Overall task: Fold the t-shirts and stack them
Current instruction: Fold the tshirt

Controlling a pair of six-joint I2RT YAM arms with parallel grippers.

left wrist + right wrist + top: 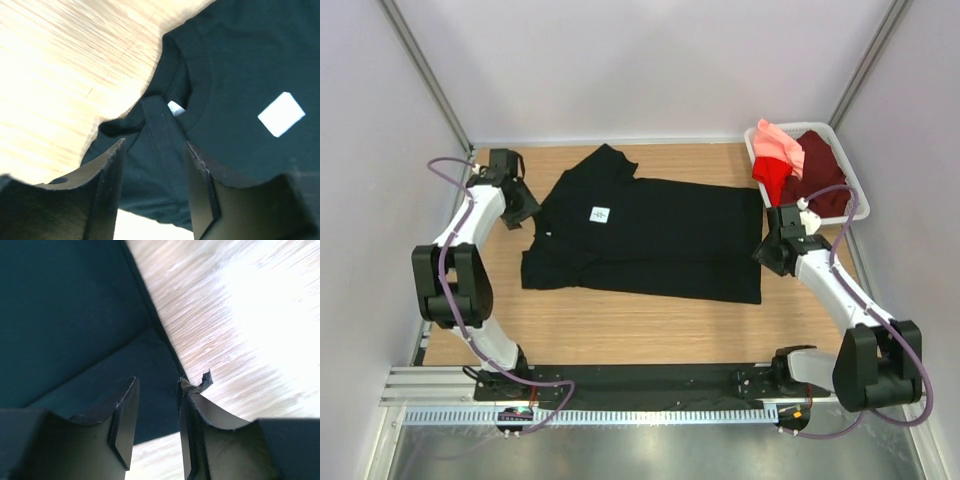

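The black t-shirt (pixel 650 235) lies spread across the middle of the table, its white chest label (pixel 600 214) facing up. My left gripper (pixel 530 212) hovers at the collar end. In the left wrist view it (pixel 155 146) stands open over the black cloth (pixel 240 60) beside the neckline, with nothing pinched. My right gripper (pixel 767 252) is at the shirt's right hem. The right wrist view shows it (pixel 157 384) open above a folded corner of the shirt (pixel 65 315). Salmon-pink (pixel 775 145), red (pixel 775 178) and maroon (pixel 820 165) t-shirts lie bunched in the basket.
A white basket (pixel 861 195) sits at the back right corner, just behind my right arm. Bare wood (pixel 620 325) runs along the near side of the shirt. Pale walls close in the table on three sides.
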